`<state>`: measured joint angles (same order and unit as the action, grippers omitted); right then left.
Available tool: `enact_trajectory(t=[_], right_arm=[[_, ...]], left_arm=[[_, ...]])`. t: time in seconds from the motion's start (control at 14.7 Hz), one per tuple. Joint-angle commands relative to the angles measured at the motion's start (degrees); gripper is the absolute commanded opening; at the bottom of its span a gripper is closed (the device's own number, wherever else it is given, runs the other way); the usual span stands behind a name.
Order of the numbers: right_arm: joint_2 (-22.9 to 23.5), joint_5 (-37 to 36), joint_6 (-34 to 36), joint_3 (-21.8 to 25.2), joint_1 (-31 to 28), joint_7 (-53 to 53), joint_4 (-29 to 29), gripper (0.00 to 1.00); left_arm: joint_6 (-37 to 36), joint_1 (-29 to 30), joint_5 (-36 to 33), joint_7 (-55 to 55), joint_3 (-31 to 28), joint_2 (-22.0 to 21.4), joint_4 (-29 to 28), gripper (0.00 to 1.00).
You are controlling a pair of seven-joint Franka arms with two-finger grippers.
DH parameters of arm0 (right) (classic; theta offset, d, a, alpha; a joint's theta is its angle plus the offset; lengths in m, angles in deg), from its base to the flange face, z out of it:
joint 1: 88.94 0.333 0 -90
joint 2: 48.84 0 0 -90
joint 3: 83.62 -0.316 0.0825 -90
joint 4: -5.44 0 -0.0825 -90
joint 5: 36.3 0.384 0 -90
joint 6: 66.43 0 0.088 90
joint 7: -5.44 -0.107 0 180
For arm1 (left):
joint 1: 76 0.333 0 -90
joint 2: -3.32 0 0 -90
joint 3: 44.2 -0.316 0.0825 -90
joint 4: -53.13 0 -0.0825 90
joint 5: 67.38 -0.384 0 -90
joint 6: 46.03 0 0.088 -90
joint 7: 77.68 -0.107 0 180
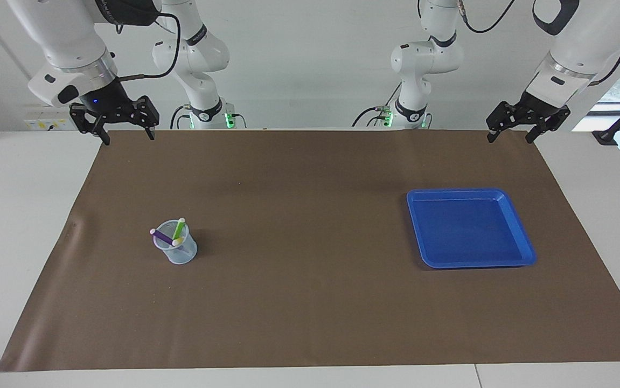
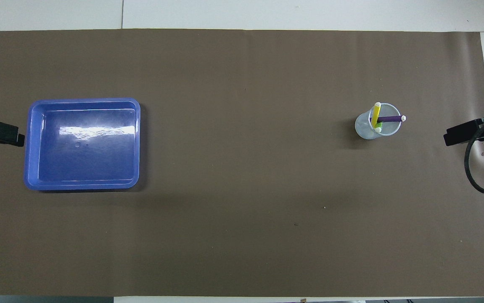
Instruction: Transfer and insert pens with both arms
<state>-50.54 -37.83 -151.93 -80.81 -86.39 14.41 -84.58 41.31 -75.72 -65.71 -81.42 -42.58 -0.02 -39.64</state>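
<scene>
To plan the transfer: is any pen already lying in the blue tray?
No, the blue tray holds nothing, and all three pens stand in the clear cup.

- the mat (image 1: 310, 302) lies on the table (image 1: 19, 215) and covers most of it
- a cup (image 1: 178, 249) sits on the mat toward the right arm's end, with all three pens (image 1: 172, 235) standing tilted in it
- a tray (image 1: 469, 227) sits on the mat toward the left arm's end, well apart from the cup
</scene>
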Motion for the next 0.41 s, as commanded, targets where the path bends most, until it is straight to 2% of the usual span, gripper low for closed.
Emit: enact_trajectory(t=[0.0,0.34], right_arm=[[0.56,0.56,0.86,-0.08,-0.26,-1.05,1.08,1.00],[0.47,0.47,0.51,0.27,-0.35,-1.05,0.72,1.00]], left_arm=[[1.26,0.24,-0.97,-1.01,0.05,-1.23,-1.63,1.00],[1.17,0.24,-0.97,-1.01,0.05,-1.23,-1.63,1.00]])
